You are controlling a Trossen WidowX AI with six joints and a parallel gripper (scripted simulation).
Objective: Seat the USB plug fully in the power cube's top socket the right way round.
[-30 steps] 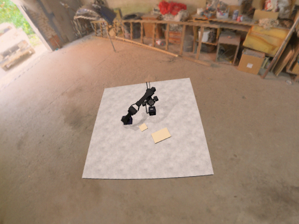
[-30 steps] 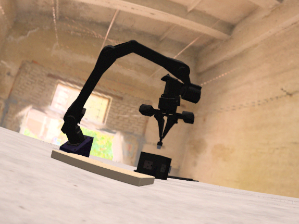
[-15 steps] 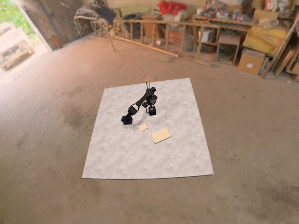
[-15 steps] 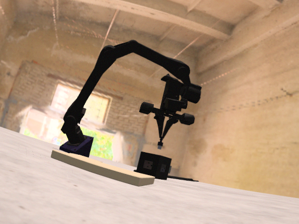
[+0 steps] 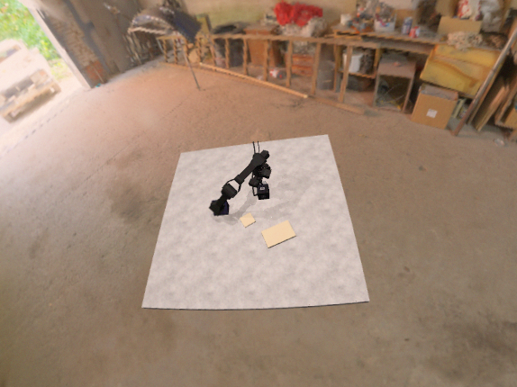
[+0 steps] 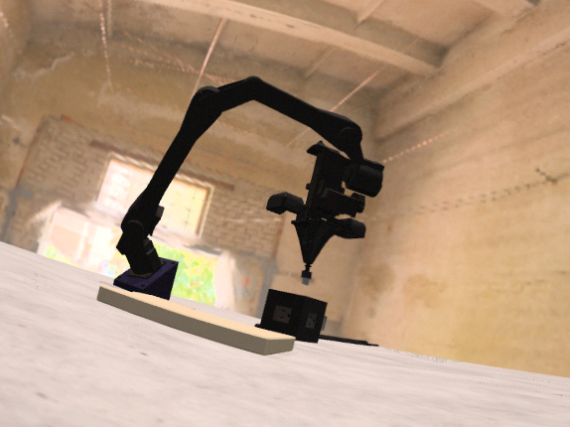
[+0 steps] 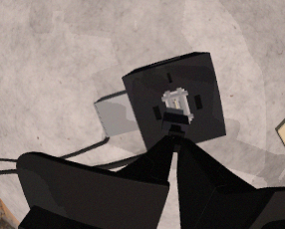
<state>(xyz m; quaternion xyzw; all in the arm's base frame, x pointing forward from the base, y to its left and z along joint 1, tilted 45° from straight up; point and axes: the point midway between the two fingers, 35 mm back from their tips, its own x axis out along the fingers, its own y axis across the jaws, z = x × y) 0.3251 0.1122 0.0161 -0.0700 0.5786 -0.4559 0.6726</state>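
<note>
The black power cube [image 6: 294, 314] [image 7: 174, 99] [image 5: 261, 191] stands on the grey mat, with sockets on its sides and top. My gripper [image 6: 306, 273] [image 7: 174, 144] hangs straight above it, shut on the small silver USB plug [image 6: 306, 279] [image 7: 176, 104]. The plug is held clear of the cube, a short way above the top face, over the socket there. In the wrist view the plug's metal end points down at the cube's top. A dark cable runs from the cube along the mat.
A flat tan board [image 6: 199, 323] [image 5: 278, 233] lies on the mat [image 5: 225, 270] in front of the cube. A smaller tan tile [image 5: 247, 220] lies near the arm's base [image 5: 220, 206] [image 6: 146, 275]. Workshop clutter stands far off along the back wall.
</note>
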